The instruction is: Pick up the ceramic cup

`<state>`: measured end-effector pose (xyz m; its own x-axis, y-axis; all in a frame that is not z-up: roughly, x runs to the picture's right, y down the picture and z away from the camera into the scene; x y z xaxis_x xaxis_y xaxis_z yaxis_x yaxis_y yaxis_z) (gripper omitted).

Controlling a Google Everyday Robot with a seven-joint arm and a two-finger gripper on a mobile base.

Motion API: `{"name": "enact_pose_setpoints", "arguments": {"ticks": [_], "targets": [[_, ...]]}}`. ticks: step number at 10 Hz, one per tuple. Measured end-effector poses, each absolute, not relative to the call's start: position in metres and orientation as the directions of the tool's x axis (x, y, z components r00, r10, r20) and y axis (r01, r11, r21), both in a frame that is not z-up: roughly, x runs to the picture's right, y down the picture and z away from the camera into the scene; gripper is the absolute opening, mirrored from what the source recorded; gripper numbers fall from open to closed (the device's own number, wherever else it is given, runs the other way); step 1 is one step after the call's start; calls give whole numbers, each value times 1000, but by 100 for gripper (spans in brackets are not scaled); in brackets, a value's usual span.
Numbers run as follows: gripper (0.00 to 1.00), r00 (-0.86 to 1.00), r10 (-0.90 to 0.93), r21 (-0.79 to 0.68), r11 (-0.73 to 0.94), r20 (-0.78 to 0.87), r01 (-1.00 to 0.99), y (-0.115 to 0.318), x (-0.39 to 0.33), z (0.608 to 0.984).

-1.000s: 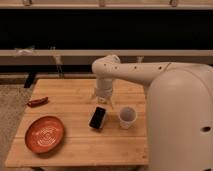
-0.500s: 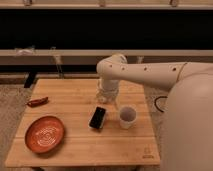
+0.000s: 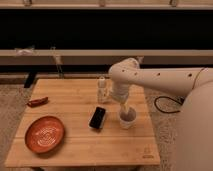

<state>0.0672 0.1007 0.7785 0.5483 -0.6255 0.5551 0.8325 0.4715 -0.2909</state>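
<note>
The ceramic cup [image 3: 128, 120] is small, white and handleless. It stands upright on the wooden table [image 3: 75, 147], right of centre. My gripper [image 3: 125, 109] reaches down from the white arm and sits above the cup, hiding part of the cup's far rim. I cannot tell whether it touches the cup.
A black phone [image 3: 97, 117] lies just left of the cup. A small clear bottle [image 3: 102, 90] stands behind it, next to the arm. An orange-red plate [image 3: 45, 134] sits front left, and a red object [image 3: 37, 102] lies at the left edge. A black cable [image 3: 162, 106] lies on the floor to the right.
The arm has swung right, from beside the bottle to the cup. The gripper now sits above the cup. The cup, phone, bottle and plate have not moved.
</note>
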Motion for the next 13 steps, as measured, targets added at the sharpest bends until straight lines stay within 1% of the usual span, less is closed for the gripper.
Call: {"name": "enact_pose_setpoints", "arguments": {"ticks": [4,5,6,7,9,10,13], "targets": [[80,549,-629,-328,442,551,835,118,64,807],[76,554,-622,-343,436,553,832,123,65,813],[67,559,-617,-356,431,554,829,126,68,816],[55,567,-607,-372,428,558,824,128,71,816],[37,570,-596,-387,418,566,822,129,74,816],[24,576,-589,-399,415,567,818,128,78,813],[2,580,-588,-415,405,564,815,123,82,803]]}}
